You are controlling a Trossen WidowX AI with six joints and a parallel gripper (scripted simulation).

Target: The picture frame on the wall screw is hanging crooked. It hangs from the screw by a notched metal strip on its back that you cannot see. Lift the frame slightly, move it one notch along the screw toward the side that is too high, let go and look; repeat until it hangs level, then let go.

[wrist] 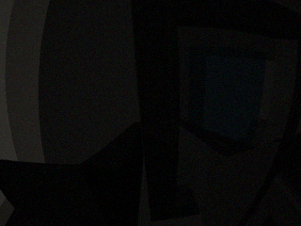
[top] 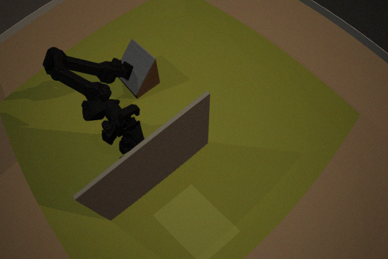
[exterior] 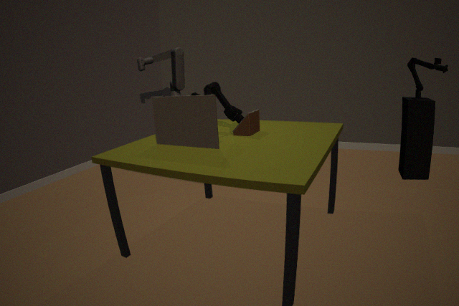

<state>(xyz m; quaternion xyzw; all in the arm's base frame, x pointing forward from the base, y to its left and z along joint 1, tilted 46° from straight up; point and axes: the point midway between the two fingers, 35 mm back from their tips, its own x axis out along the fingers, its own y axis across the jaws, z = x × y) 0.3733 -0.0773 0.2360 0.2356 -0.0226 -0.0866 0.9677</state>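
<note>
The picture frame [wrist: 160, 61] shows in the dark wrist view as a dark border round a pale mat and a blue picture. Its near side bar runs almost upright through the middle of that view. My gripper [wrist: 157, 127] is shut on this side bar, one finger on each side. In the top and exterior views the upright panel [top: 162, 152] [exterior: 186, 121] is seen from behind and hides the frame and the fingertips. The screw and the notched strip are hidden. Whether the frame is level cannot be told from these views.
The arm [top: 76, 65] [exterior: 222, 98] reaches from a wedge block [top: 151, 79] [exterior: 249, 125] on the yellow-green table [top: 266, 93] [exterior: 259, 158] to the panel's far side. A pale square [top: 196, 218] lies on the table behind the panel. Other arms stand beyond the table.
</note>
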